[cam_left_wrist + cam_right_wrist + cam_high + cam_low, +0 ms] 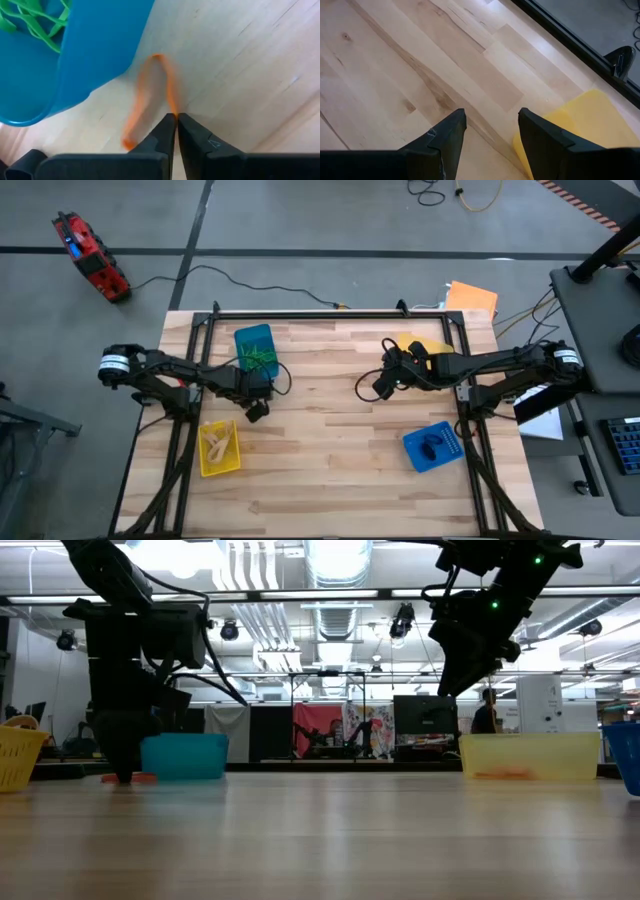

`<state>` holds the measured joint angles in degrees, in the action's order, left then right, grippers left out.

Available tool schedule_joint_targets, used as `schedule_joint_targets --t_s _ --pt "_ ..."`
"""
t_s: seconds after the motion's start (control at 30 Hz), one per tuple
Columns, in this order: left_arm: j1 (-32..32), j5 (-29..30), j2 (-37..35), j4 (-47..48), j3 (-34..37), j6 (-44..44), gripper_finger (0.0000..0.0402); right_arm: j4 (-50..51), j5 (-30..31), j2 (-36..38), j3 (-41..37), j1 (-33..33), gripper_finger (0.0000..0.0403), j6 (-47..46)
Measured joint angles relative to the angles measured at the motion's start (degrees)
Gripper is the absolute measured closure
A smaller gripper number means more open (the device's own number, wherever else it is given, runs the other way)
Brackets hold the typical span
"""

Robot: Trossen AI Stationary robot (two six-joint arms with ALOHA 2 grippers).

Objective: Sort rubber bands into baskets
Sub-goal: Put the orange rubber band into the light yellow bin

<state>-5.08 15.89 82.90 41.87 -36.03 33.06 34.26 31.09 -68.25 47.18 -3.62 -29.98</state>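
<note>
An orange rubber band (150, 95) lies on the wooden table beside the blue basket (254, 348) that holds green bands (35, 20). My left gripper (176, 119) is down at the table, shut on the orange band; it shows in the high view (256, 408) and low view (125, 775). My right gripper (490, 125) is open and empty, raised above the table near the far yellow basket (590, 120). A second yellow basket (219, 448) holds tan bands. A second blue basket (432, 445) holds black ones. My left gripper pinches one side of the orange band's loop (173, 107) between its fingertips, coming from above and pointing down. The rest of the loop lies slack on the table beside the blue basket's wall.
The table's metal frame (330, 315) runs along its far edge. A flat orange sheet (470, 298) lies off the far right corner. Bare wood (330, 470) spreads across the middle and near side of the table.
</note>
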Motion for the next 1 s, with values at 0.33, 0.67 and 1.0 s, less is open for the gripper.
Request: schedule_joint_targets --t_s 0.33,0.67,1.0 --pt "0.61 -8.86 -2.73 0.74 -3.11 -2.66 0.0401 -0.28 0.00 0.00 -0.09 0.00 0.0225 -0.02" --pt "8.26 -13.90 -3.57 0.58 -9.26 -9.09 0.0401 -0.30 -0.02 0.00 -0.55 0.01 0.0225 -0.02" --pt "13.31 -13.56 -4.01 -5.63 -14.55 -18.56 0.0402 -0.74 -0.04 0.00 -1.37 0.04 0.0225 -0.02"
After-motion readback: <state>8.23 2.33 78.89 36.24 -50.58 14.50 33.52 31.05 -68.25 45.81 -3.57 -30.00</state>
